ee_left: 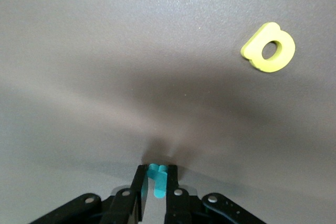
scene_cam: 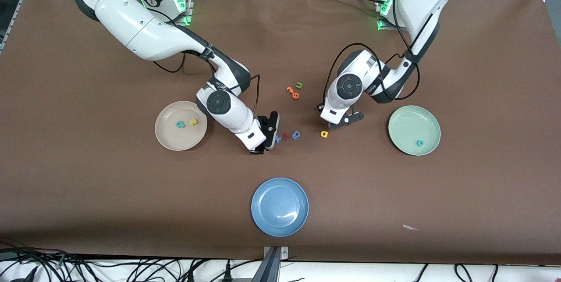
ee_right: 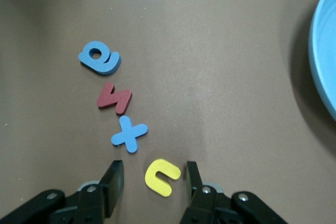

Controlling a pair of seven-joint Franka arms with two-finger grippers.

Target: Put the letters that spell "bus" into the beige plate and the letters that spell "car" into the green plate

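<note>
Left gripper [ee_left: 155, 178] pinches your small teal foam letter [ee_left: 156, 182]; carry it to the pale green plate [scene_cam: 414, 130]. Right gripper [ee_right: 152, 178], fingers apart, straddles the yellow foam "u" [ee_right: 161, 177]; close next.

Two white arms bolted to an aluminium-framed table [scene_cam: 87, 194] and cables [scene_cam: 131, 269] trailing along its edge are marking this as a robotics lab.

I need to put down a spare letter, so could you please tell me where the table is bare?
Bare: between the blue plate and green plate, and between the blue plate and beige plate. Crowded: the middle, around both grippers and the loose letters.
</note>
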